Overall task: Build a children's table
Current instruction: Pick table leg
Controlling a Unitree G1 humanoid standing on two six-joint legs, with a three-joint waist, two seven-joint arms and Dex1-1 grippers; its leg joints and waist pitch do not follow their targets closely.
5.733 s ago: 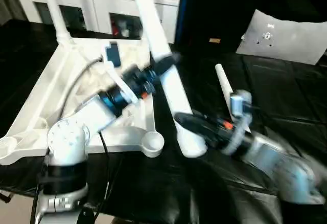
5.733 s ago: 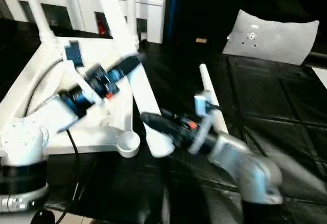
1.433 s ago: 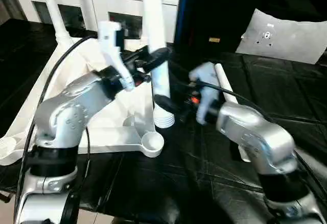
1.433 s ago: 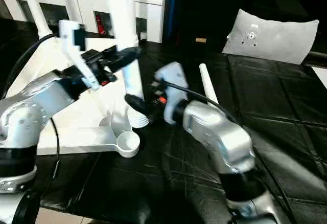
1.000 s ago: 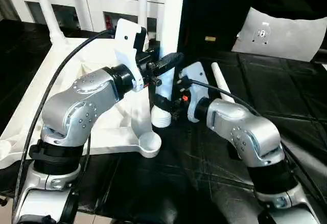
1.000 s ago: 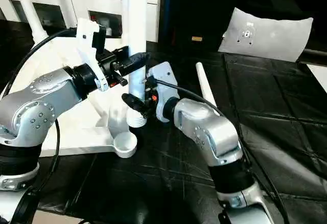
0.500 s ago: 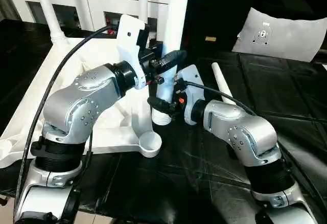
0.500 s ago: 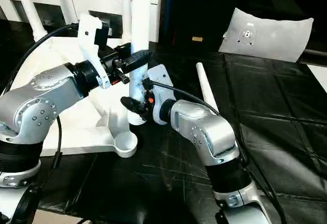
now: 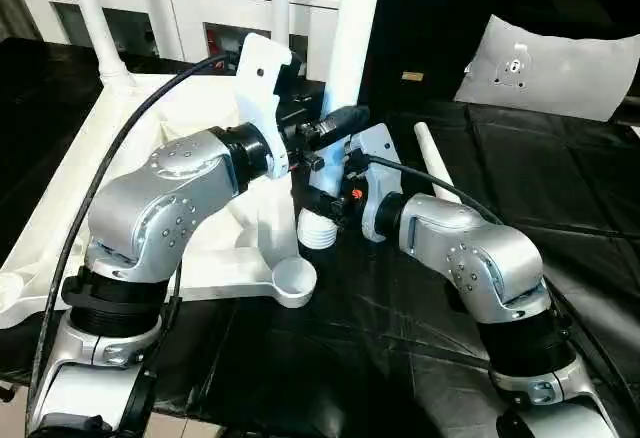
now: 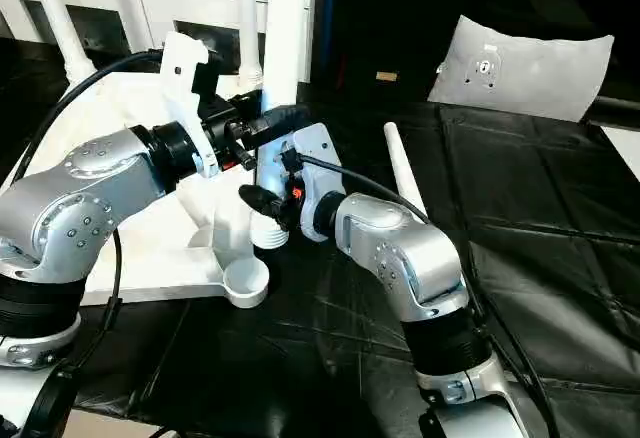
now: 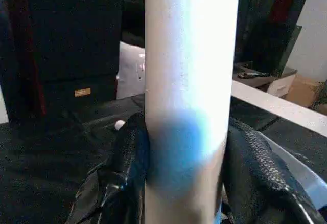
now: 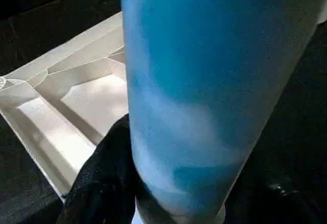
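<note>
The children's table top (image 9: 140, 173) lies upside down on the left, ribbed side up, with a free round corner socket (image 9: 297, 280) at its near corner. Two legs (image 9: 85, 18) stand in the far sockets. My left gripper (image 9: 340, 121) is shut on a third leg (image 9: 345, 38), held nearly upright, its ridged end (image 9: 318, 234) just behind the free socket. In the left wrist view both fingers (image 11: 127, 168) clamp this leg (image 11: 191, 55). My right gripper (image 9: 318, 202) is shut on the same leg lower down, one finger (image 12: 104, 178) pressed against it. Another leg (image 9: 436, 163) lies on the black cover.
A white shelved cabinet (image 9: 180, 8) stands behind the table top. A grey-white cushion-like panel (image 9: 560, 68) lies at the back right. Black cover (image 9: 400, 358) spreads over the front and right. A black cable (image 9: 100, 188) loops from my left arm over the top.
The leg has gone from slanted to nearly upright, its ridged end now close to the near corner socket. In the last second my right gripper has tightened around its lower part.
</note>
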